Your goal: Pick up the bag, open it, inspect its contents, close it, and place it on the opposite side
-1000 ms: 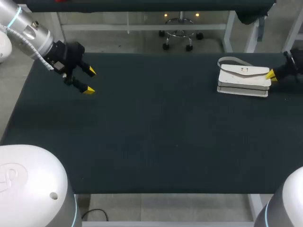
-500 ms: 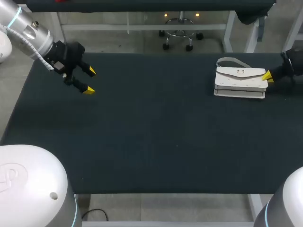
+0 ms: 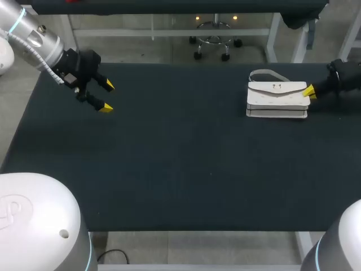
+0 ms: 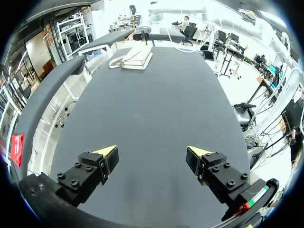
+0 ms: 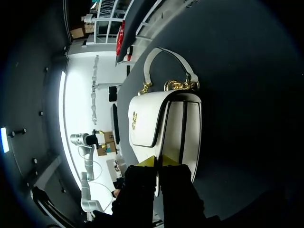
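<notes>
The bag (image 3: 277, 99) has shifted leftward, right gripper (image 3: 309, 91) pinching its end.

bag (image 5: 153, 118): white, flat on the table (image 5: 247, 95), flap up
strap (image 5: 161, 51): white loop at the far end, joined by gold chain (image 5: 178, 85)
right gripper (image 5: 161, 161): at the bag's near end

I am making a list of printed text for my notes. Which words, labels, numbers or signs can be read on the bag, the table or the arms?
No text can be read in these views.
Bag: only a small gold ornament on its flap, too small to read as letters.
Table: no print shows.
White arm base: a raised mark, not readable.
</notes>
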You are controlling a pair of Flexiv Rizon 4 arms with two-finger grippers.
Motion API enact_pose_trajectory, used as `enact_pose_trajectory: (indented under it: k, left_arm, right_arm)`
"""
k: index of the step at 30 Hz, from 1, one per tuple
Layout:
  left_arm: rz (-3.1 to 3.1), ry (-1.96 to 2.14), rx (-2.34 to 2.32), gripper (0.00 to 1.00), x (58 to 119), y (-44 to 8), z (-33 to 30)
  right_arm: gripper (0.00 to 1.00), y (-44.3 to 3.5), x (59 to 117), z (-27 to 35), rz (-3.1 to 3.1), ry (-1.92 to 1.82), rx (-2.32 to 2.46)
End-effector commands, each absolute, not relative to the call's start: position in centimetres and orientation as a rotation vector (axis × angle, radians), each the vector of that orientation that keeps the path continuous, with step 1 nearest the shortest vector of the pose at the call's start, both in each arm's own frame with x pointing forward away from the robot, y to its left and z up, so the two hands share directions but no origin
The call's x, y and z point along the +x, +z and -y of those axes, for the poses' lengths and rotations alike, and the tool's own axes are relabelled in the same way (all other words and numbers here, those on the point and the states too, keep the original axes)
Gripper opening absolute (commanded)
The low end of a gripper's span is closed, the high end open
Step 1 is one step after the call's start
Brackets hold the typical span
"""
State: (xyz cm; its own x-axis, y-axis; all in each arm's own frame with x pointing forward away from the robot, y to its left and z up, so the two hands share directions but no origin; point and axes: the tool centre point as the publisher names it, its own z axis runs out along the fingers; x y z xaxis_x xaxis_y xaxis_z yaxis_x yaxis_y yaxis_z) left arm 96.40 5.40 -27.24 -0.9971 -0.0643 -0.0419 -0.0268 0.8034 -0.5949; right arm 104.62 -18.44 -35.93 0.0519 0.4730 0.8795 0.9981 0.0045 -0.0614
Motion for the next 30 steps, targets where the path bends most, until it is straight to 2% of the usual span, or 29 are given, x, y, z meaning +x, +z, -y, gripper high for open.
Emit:
enact_pose_trajectory:
  k: [1,17,23,30]
  left_arm:
    - [-2.923,-0.966,-0.074,1.00,96.4,-27.3,-5.4]
    - [-2.923,-0.966,-0.074,1.00,96.4,-27.3,-5.4]
    - [-2.923,-0.966,-0.074,1.00,96.4,-27.3,-5.4]
    - [-2.923,-0.966,-0.074,1.00,96.4,-27.3,-5.4]
  right_arm:
    - [0.00,-36.4,105.9,16.9,1.557,-0.826,-1.455]
    - [0.00,-36.6,104.5,8.9,1.614,-0.787,-1.319]
    - [0.00,-36.9,103.2,5.4,1.634,-0.707,-1.419]
    - [0.00,-36.9,103.2,5.4,1.634,-0.707,-1.419]
